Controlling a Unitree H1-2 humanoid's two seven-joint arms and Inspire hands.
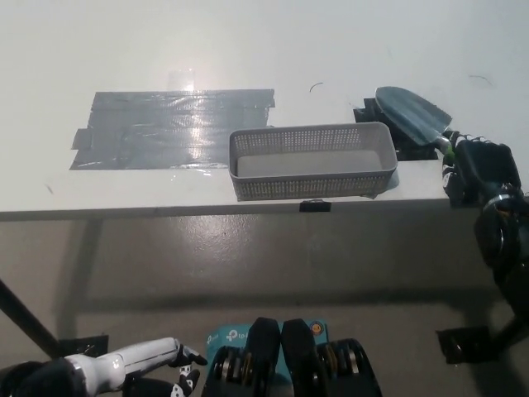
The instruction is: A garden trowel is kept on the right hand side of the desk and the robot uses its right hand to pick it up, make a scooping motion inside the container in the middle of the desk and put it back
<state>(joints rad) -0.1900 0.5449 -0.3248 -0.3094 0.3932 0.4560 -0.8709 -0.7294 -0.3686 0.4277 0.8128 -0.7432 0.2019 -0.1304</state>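
Observation:
A garden trowel (413,114) with a grey blade and green neck lies to the right of the grey mesh container (311,160), its blade pointing up-left past the container's far right corner. My black right hand (478,167) is shut on the trowel's handle at the desk's right front edge. Whether the blade touches the desk or hovers just above it I cannot tell. The container stands in the middle of the desk and looks empty. My white left hand (132,362) rests low at the lower left, below the desk, holding nothing.
A patch of silver tape (169,128) covers the white desk (248,41) left of the container. Black tape marks (411,149) lie under the trowel. The desk's front edge runs just below the container.

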